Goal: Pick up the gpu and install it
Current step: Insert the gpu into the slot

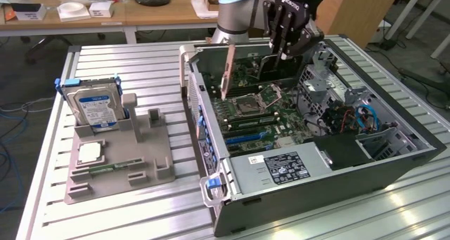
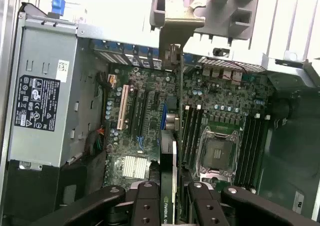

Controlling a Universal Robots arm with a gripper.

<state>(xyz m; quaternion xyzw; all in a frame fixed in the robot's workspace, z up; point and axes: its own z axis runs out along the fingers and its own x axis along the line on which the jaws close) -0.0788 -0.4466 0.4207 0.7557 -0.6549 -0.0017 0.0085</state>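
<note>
The pincer (image 1: 283, 50) gripped the gpu (image 1: 274, 68) edge-on above the open computer case (image 1: 393, 163), its bracket (image 1: 228, 71) facing the rear wall, apparently lining it up with the motherboard (image 1: 262, 118) slots.

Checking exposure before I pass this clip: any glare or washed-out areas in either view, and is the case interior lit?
Exterior view: glare patches on the table beside the case; the motherboard is evenly lit. Wrist view: the table beyond the case is washed out almost white, while the motherboard and the gpu held in the gripper are well lit.
</note>
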